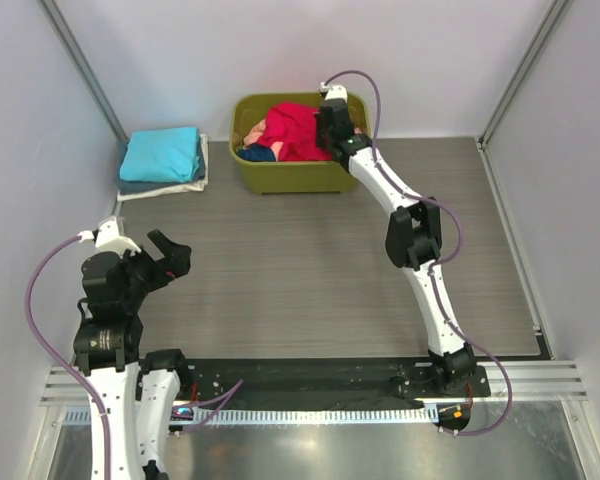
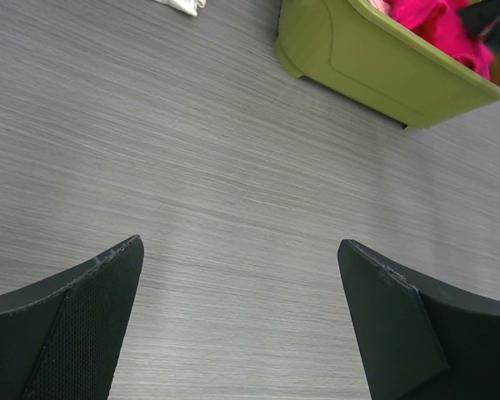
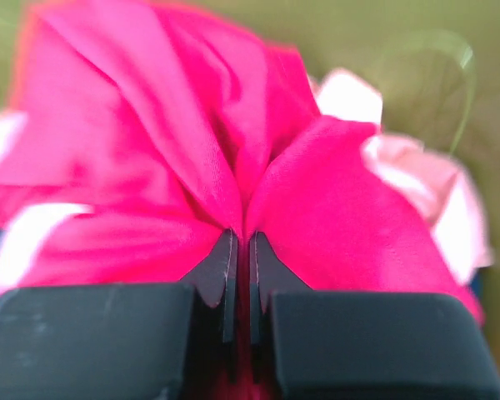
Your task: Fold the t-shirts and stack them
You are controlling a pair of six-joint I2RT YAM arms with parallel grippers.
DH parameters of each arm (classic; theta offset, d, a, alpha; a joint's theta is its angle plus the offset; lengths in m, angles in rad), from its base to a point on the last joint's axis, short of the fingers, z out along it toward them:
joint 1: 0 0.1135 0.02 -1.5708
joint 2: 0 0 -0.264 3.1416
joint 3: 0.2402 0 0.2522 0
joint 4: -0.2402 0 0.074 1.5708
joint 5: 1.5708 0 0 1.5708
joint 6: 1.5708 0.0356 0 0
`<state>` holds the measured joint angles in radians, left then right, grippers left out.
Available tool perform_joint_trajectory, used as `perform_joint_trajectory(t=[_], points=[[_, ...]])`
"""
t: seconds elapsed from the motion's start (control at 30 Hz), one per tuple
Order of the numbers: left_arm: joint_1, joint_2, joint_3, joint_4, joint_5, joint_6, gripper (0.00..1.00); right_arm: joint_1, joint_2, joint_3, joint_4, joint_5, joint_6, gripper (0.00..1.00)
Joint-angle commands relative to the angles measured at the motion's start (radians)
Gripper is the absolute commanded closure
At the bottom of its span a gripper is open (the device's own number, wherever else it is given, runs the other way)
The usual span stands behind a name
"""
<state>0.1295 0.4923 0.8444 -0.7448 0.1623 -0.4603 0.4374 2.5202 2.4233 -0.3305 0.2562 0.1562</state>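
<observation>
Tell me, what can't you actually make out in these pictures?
Top view: shirts lower in the olive-green plastic tub, covered by the crimson-pink cloth t-shirt and the right tool.
Right wrist view: pale pink cloth behind it, blurred.
Left wrist view: the folded stack of cloth t-shirts, cut off by the top edge; only a white corner shows.

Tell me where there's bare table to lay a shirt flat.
The wide middle of the table, between the green tub, the right arm and the left claw, is bare. Crowded: inside the tub, and the folded stack back left.
</observation>
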Motion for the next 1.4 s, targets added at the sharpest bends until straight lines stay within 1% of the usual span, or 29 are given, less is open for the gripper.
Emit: perform_joint_trajectory(t=[0.0, 0.13, 0.17, 0.27, 0.37, 0.43, 0.47, 0.5, 0.53, 0.57, 0.6, 0.63, 0.67, 0.7, 0.73, 0.77, 0.8, 0.87, 0.9, 0.97, 1.03, 1.1, 1.13, 1.17, 1.2, 1.23, 1.3, 1.33, 1.37], points=[[0.01, -0.012, -0.001, 0.047, 0.023, 0.015, 0.0, 0.03, -0.272, 0.025, 0.09, -0.049, 0.006, 0.99], [0.016, -0.012, -0.001, 0.045, 0.025, 0.015, 0.0, 0.06, -0.41, 0.016, 0.195, -0.21, 0.066, 0.99], [0.015, -0.012, -0.001, 0.047, 0.025, 0.015, 0.0, 0.066, -0.431, 0.016, 0.208, -0.283, 0.077, 0.99], [0.016, -0.015, -0.001, 0.045, 0.02, 0.014, 0.0, 0.103, -0.527, 0.005, 0.223, -0.32, 0.091, 0.99], [0.016, -0.017, -0.001, 0.045, 0.02, 0.015, 0.0, 0.113, -0.651, -0.107, 0.252, -0.321, 0.115, 0.99], [0.015, -0.014, -0.002, 0.044, 0.022, 0.015, 0.0, 0.113, -0.731, -0.264, 0.28, -0.264, 0.123, 0.99], [0.016, -0.012, -0.001, 0.045, 0.023, 0.015, 0.0, 0.113, -0.817, -0.335, 0.3, -0.22, 0.117, 0.99], [0.013, -0.011, -0.002, 0.045, 0.025, 0.015, 0.0, 0.113, -0.872, -0.494, 0.341, -0.145, 0.112, 0.99], [0.015, -0.009, -0.002, 0.047, 0.025, 0.015, 0.0, 0.113, -0.92, -0.574, 0.366, -0.09, 0.111, 0.99], [0.015, -0.011, -0.002, 0.045, 0.026, 0.015, 0.0, 0.106, -1.016, -0.652, 0.375, -0.036, 0.114, 0.99], [0.015, -0.008, -0.001, 0.045, 0.025, 0.014, 0.0, 0.101, -1.062, -0.81, 0.381, 0.018, 0.127, 0.99], [0.015, -0.008, -0.002, 0.045, 0.025, 0.012, 0.0, 0.093, -1.104, -0.886, 0.375, 0.12, 0.162, 0.99], [0.015, -0.008, -0.001, 0.047, 0.026, 0.012, 0.0, 0.078, -1.194, -0.961, 0.36, 0.168, 0.19, 0.89], [0.015, -0.009, -0.002, 0.045, 0.025, 0.012, 0.0, 0.072, -1.234, -1.098, 0.293, 0.222, 0.221, 0.71], [0.015, -0.005, -0.002, 0.045, 0.023, 0.012, 0.0, 0.066, -1.28, -1.162, 0.254, 0.256, 0.276, 0.42], [0.015, 0.003, -0.001, 0.045, 0.022, 0.011, 0.0, 0.066, -1.316, -1.223, 0.22, 0.259, 0.298, 0.04], [0.015, 0.009, -0.001, 0.044, 0.016, 0.009, 0.0, 0.064, -1.387, -1.33, 0.149, 0.271, 0.321, 0.0], [0.015, 0.041, 0.005, 0.038, 0.02, -0.001, 0.0, 0.064, -1.446, -1.415, 0.066, 0.357, 0.403, 0.0], [0.006, 0.052, 0.013, 0.038, 0.037, -0.003, 0.0, 0.063, -1.51, -1.478, -0.006, 0.386, 0.43, 0.0], [-0.017, 0.077, 0.021, 0.038, 0.037, -0.009, 0.0, 0.063, -1.57, -1.523, -0.06, 0.435, 0.482, 0.0], [-0.062, 0.11, 0.025, 0.036, 0.039, -0.018, 0.0, 0.063, -1.641, -1.573, -0.105, 0.413, 0.508, 0.01], [-0.115, 0.149, 0.03, 0.041, 0.02, -0.021, 0.0, 0.063, -1.657, -1.627, -0.079, 0.252, 0.517, 0.0], [-0.12, 0.16, 0.038, 0.041, -0.009, -0.017, 0.0, 0.064, -1.62, -1.641, -0.068, 0.189, 0.525, 0.0], [-0.154, 0.17, 0.039, 0.035, -0.02, -0.005, 0.0, 0.072, -1.588, -1.661, -0.044, 0.069, 0.536, 0.0], [-0.169, 0.181, 0.041, 0.027, -0.026, 0.0, 0.0, 0.089, -1.539, -1.669, -0.021, 0.022, 0.551, 0.0], [-0.169, 0.181, 0.03, 0.019, -0.027, 0.0, 0.0, 0.153, -1.441, -1.667, 0.001, -0.013, 0.556, 0.0], [-0.171, 0.164, 0.022, 0.022, -0.024, -0.008, 0.0, 0.239, -1.326, -1.608, 0.015, 0.013, 0.553, 0.0], [-0.171, 0.157, 0.021, 0.031, -0.029, -0.009, 0.0, 0.324, -1.272, -1.574, 0.015, 0.031, 0.545, 0.0], [-0.171, 0.152, 0.018, 0.033, -0.035, -0.009, 0.0, 0.349, -1.156, -1.496, 0.004, 0.043, 0.537, 0.0]])
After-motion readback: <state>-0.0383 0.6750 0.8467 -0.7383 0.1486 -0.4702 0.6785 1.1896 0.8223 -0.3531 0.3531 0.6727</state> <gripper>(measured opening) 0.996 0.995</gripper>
